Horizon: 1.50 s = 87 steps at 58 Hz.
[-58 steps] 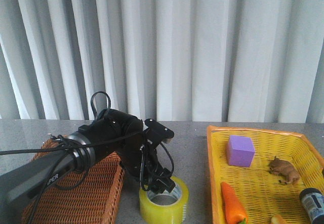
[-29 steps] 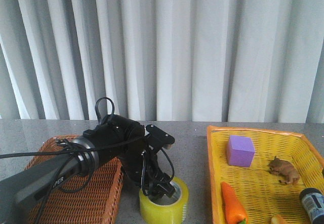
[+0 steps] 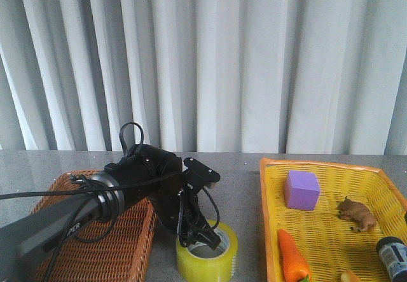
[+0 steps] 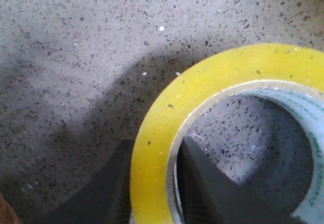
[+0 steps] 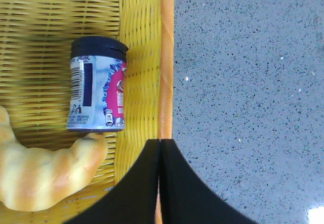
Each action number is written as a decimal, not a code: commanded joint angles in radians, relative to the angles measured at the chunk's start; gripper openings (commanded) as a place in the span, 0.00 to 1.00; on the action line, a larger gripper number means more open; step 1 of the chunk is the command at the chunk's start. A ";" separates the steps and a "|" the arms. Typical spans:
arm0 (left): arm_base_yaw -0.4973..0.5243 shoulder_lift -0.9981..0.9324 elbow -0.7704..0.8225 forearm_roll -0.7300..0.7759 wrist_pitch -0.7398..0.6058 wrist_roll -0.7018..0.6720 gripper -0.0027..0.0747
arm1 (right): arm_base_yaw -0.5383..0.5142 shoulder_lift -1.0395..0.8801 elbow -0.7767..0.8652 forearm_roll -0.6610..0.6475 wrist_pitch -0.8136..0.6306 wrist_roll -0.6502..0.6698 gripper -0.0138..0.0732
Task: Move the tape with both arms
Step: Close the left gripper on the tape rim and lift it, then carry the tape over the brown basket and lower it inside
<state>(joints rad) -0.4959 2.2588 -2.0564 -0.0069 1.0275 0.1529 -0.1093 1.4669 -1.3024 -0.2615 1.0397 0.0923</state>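
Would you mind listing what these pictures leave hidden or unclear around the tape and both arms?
- Front view: the left gripper is hidden by its own wrist and cables.
- Left wrist view: the picture's edge crops the tape, so finger contact is unclear.
- Front view: the right arm is out of frame; the right gripper shows only fingertips.

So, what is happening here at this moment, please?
The left arm has reached down to the yellow tape roll, which stands on the grey table between the brown wicker basket and the yellow basket. In the left wrist view its fingers straddle the roll's wall, one inside the core and one outside. The tape is not lifted yet. The right gripper is shut and waits over the edge of the yellow basket.
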 commanded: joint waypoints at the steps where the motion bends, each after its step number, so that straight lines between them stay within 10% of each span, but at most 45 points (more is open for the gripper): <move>1: -0.005 -0.064 -0.031 0.001 -0.045 -0.005 0.14 | -0.005 -0.032 -0.027 -0.017 -0.033 -0.001 0.15; 31: -0.005 -0.200 -0.031 0.018 -0.086 -0.004 0.14 | -0.005 -0.032 -0.027 -0.017 -0.033 -0.001 0.15; 54: 0.000 -0.414 -0.031 0.337 -0.014 -0.112 0.14 | -0.005 -0.032 -0.027 -0.017 -0.033 -0.001 0.15; 87: 0.284 -0.519 0.196 0.369 -0.006 -0.381 0.14 | -0.005 -0.032 -0.027 -0.017 -0.033 -0.001 0.15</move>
<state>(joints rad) -0.2258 1.7929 -1.9120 0.3627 1.1438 -0.2118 -0.1093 1.4669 -1.3024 -0.2615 1.0397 0.0923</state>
